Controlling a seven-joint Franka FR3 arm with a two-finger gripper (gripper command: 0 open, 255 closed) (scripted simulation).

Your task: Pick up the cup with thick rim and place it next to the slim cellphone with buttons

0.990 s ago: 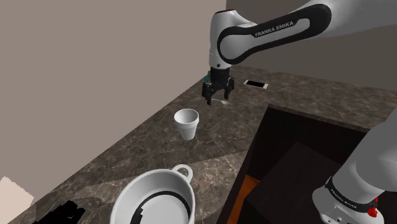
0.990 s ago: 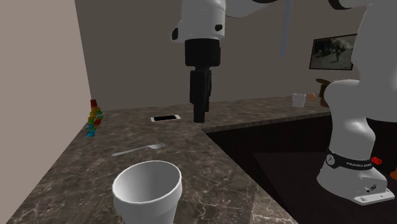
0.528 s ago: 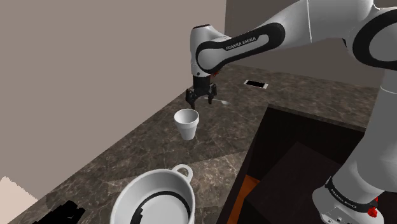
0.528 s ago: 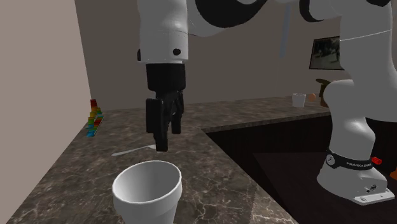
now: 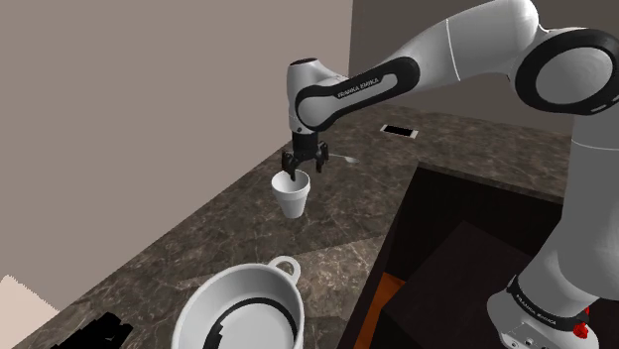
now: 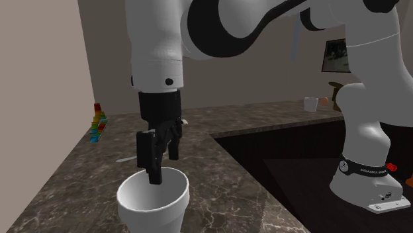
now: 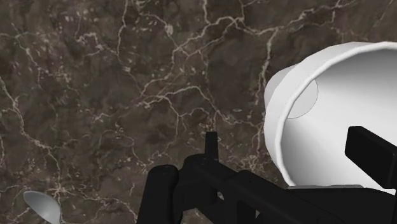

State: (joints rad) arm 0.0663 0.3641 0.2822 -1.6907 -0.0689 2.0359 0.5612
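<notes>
One white cup [image 6: 153, 202] has its rim between the gripper's [image 6: 163, 165] parted fingers, one finger inside. One spoon [image 7: 41, 207] is cut off by the frame edge; one cellphone [image 5: 398, 131] lies well apart.

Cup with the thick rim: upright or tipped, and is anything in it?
Upright and empty: the cup stands mouth-up on the counter; the wrist view shows its bare white inside.

Hand [image 6: 163, 169] points down — fingers [image 6: 153, 165] apart.

A kitchen was suggested by the dark veined stone counter [image 5: 226, 214], white handled bowl [image 5: 212, 301] and grey spoon [image 7: 41, 207].
</notes>
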